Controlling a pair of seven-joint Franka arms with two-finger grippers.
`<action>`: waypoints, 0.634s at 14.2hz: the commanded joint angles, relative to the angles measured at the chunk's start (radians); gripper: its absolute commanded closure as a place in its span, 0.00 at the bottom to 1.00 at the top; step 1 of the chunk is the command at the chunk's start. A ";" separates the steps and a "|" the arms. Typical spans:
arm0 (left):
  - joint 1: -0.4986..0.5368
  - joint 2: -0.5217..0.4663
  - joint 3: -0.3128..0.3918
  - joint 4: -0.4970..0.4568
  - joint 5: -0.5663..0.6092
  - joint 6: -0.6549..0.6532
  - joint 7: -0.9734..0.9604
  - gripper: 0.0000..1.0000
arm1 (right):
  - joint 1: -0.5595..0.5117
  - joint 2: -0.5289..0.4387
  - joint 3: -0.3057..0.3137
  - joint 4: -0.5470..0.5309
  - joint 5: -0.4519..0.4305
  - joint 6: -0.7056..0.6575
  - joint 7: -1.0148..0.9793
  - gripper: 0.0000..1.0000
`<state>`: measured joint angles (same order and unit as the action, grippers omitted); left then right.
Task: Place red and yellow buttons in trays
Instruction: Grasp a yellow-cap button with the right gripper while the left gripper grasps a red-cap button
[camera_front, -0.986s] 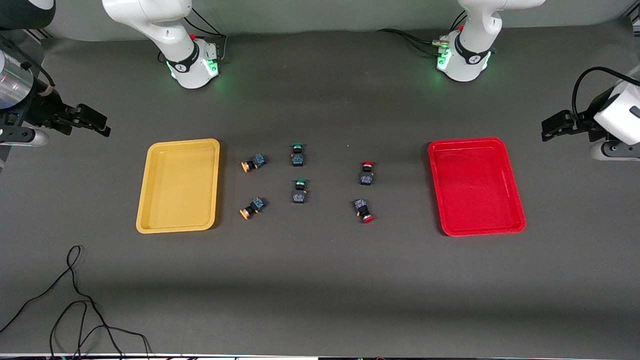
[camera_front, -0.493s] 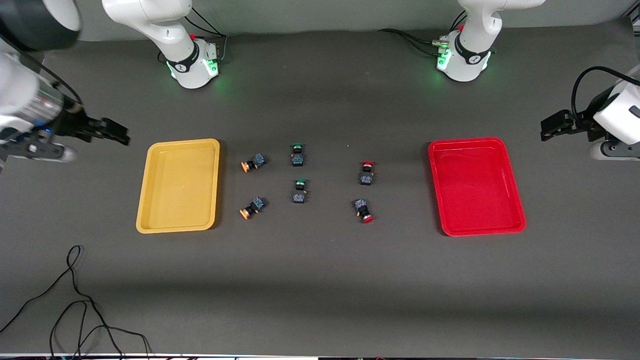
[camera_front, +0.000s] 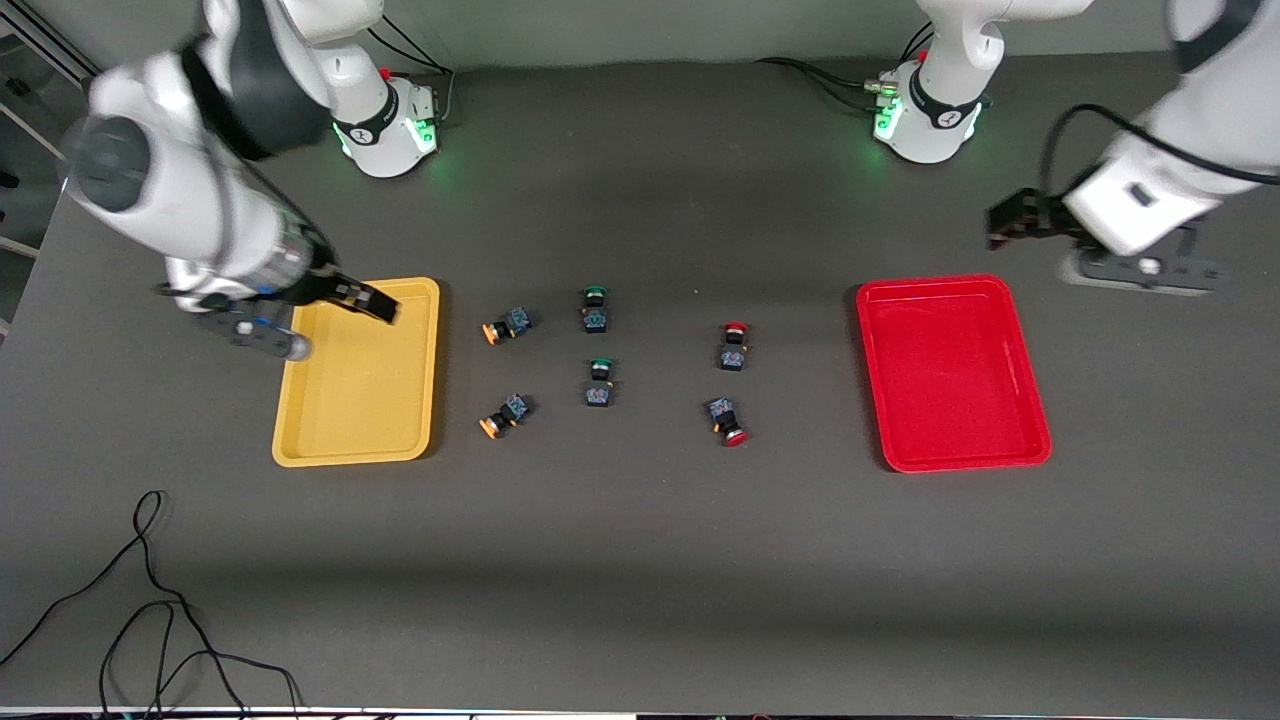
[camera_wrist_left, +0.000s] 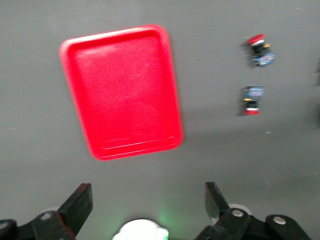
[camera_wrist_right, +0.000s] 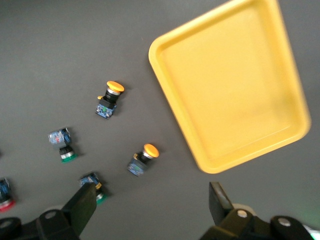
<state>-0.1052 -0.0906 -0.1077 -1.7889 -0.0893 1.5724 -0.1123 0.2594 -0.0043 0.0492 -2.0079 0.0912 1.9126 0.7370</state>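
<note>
Front view: four tiny red- and yellow-capped push-button switches lie on the grey mat between the shallow yellow plastic tray and red plastic tray, none placed yet. They are probably light, hard and slippery; pinch the squarish black-and-blue body, not the round cap. Right gripper hangs over the yellow tray, left gripper over bare mat near the red tray; both show jaws spread, empty.

The yellow tray fills the upper right of the frame, tilted, nothing in it. Two yellow-capped buttons lie on the dark table toward the centre, apart from the tray. Green-capped switches sit lower left, and a red cap peeks in at the left edge. The right gripper's fingers stand spread along the bottom.
</note>
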 joint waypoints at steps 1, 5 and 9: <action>-0.051 0.001 -0.105 -0.101 -0.015 0.154 -0.194 0.00 | 0.046 -0.003 0.018 -0.197 0.016 0.228 0.196 0.00; -0.194 0.193 -0.173 -0.107 0.035 0.389 -0.446 0.00 | 0.080 0.143 0.070 -0.264 0.016 0.471 0.450 0.00; -0.301 0.400 -0.173 -0.109 0.129 0.567 -0.541 0.00 | 0.095 0.271 0.090 -0.314 0.016 0.670 0.567 0.00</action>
<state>-0.3662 0.2125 -0.2940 -1.9163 -0.0122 2.0811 -0.5977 0.3529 0.2125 0.1402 -2.3075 0.0978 2.5060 1.2504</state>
